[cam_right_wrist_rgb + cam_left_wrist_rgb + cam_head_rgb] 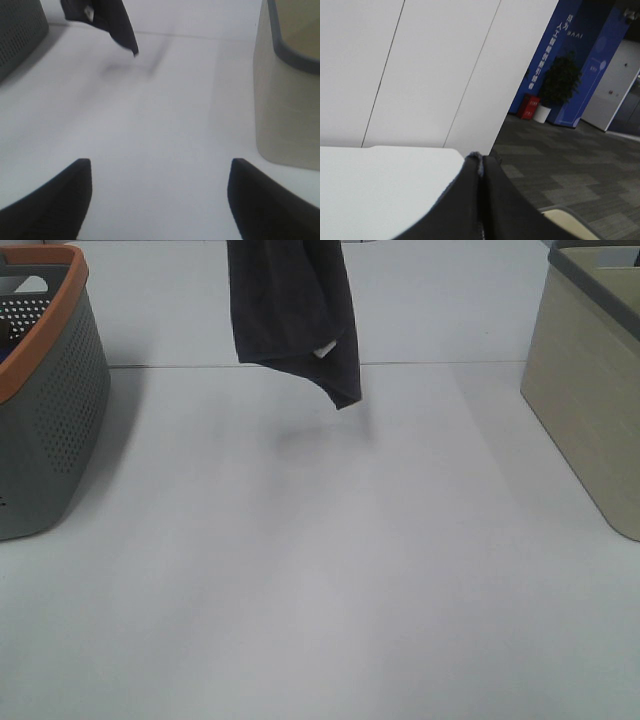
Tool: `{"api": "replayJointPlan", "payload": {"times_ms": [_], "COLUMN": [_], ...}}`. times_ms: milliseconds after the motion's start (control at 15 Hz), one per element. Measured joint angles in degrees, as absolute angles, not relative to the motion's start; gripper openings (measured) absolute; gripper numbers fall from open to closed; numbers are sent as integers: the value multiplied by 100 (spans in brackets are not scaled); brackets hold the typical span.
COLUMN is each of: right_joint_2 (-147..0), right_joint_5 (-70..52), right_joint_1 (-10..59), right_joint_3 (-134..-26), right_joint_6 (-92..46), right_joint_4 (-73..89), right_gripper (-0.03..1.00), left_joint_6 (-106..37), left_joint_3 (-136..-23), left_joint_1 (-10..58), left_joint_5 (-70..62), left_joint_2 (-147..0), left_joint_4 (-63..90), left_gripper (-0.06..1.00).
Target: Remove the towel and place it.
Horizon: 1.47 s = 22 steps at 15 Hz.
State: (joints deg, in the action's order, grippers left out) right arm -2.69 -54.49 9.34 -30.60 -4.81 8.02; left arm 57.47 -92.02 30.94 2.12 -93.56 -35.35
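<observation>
The dark navy-grey towel (pixel 292 310) hangs in the air over the far middle of the white table (pixel 320 570). Its upper part runs out of the top of the exterior view. Its lowest corner and small white tag (pixel 325 350) hang clear above the table. The towel's tip also shows in the right wrist view (pixel 117 25). In the left wrist view my left gripper (pixel 480 162) is raised high, its dark fingers pressed together on a thin edge of cloth. My right gripper (pixel 160 200) is open and empty, low over the table, short of the towel.
A grey perforated basket with an orange rim (pixel 45 390) stands at the left edge. A beige basket with a grey rim (pixel 590 380) stands at the right and is close beside my right gripper (pixel 287 85). A table seam (pixel 440 364) runs behind the towel.
</observation>
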Motion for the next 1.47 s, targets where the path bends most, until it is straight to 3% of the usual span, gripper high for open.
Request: {"api": "replayJointPlan", "payload": {"times_ms": [600,1133,1467], "right_joint_2": [-1914,-4154,-5833], "right_joint_5": [-3994,-3701,-3163], "right_joint_1": [934,934,1146], "right_joint_3": [-3100,-2710,-2641], "right_joint_6": [-1994,-6824,-8841], "right_joint_4": [2836,6234,8136], "right_gripper": [75,68,68], "left_joint_6": [5397,5357,5357], "left_joint_3": [-8680,-8560,-8560], "left_joint_1": [3369,3890,3988], "left_joint_5": [-97,-825,-997], "left_joint_2": [-9769,-9780,-9941], "left_joint_4": [-3484,-3306,-3306], "left_gripper": [0,0,0]}}
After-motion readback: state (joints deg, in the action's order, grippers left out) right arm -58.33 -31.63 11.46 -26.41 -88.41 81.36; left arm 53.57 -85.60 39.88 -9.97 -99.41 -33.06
